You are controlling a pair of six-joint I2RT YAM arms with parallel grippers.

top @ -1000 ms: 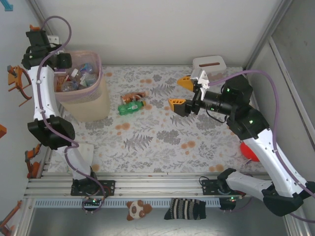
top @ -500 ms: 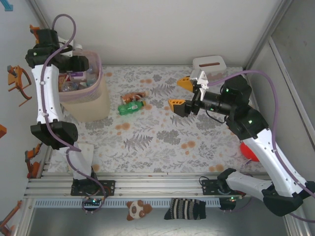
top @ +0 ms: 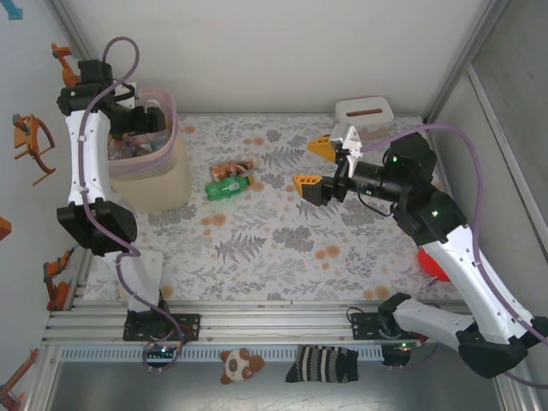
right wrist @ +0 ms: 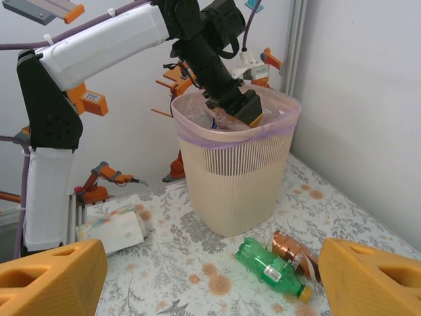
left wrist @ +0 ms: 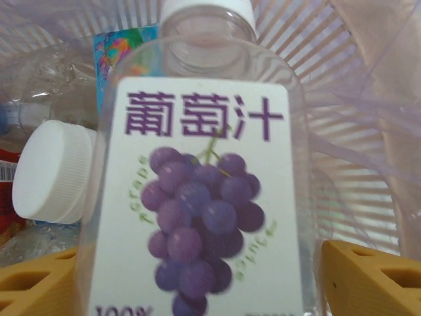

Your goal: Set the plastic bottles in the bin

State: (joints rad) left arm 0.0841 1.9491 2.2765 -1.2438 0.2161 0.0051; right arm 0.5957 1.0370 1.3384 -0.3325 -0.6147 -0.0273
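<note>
Left wrist view: your left gripper (left wrist: 200, 263) opens around the grape bottle (left wrist: 197, 164), cap pointing away, inside the bin (left wrist: 342, 79) over other bottles (left wrist: 46, 171).

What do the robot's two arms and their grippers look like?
The left arm and right arm are built alike: white shell links joined by black joints, with a lilac cable looping along each. Small green lights glow on the right arm's black wrist section. The left gripper and right gripper each have two chunky yellow-orange wedge fingers.
</note>
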